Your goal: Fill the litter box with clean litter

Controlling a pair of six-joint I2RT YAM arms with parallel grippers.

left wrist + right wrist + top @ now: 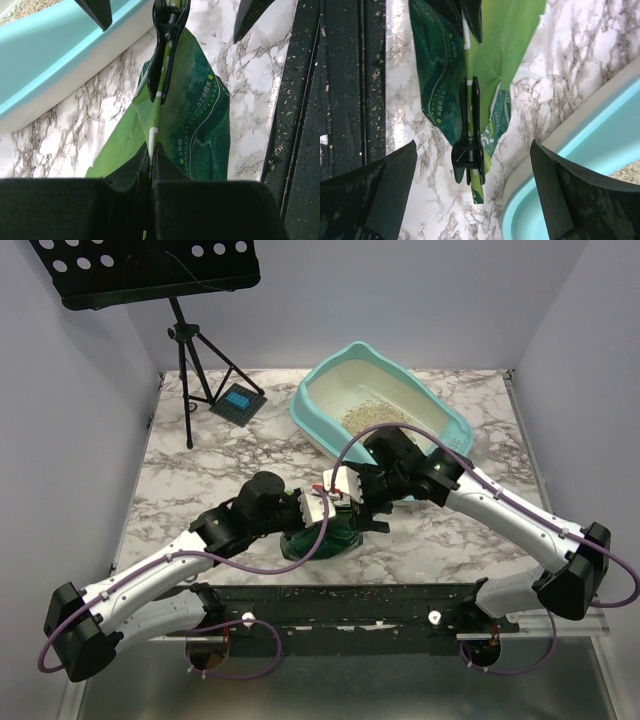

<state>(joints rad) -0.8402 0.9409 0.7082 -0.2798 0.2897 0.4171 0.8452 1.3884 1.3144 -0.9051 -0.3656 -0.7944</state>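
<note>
The turquoise litter box (310,412) stands at the back right with a thin patch of beige clean litter (372,416) inside. In front of it a green printed bag (322,538) stands on the marble. My left gripper (151,150) is shut on the bag's folded top edge. A black spring clip (469,140) pinches that same edge farther along. My right gripper (474,145) is open wide, one finger on each side of the clip and touching neither it nor the bag (445,75). From above, the two grippers (330,502) (368,512) meet over the bag.
A black tripod stand (190,350) and a small dark device with a blue screen (238,403) sit at the back left. The black base rail (350,605) along the near edge is strewn with spilled granules. The litter box wall (560,180) lies close beside my right finger.
</note>
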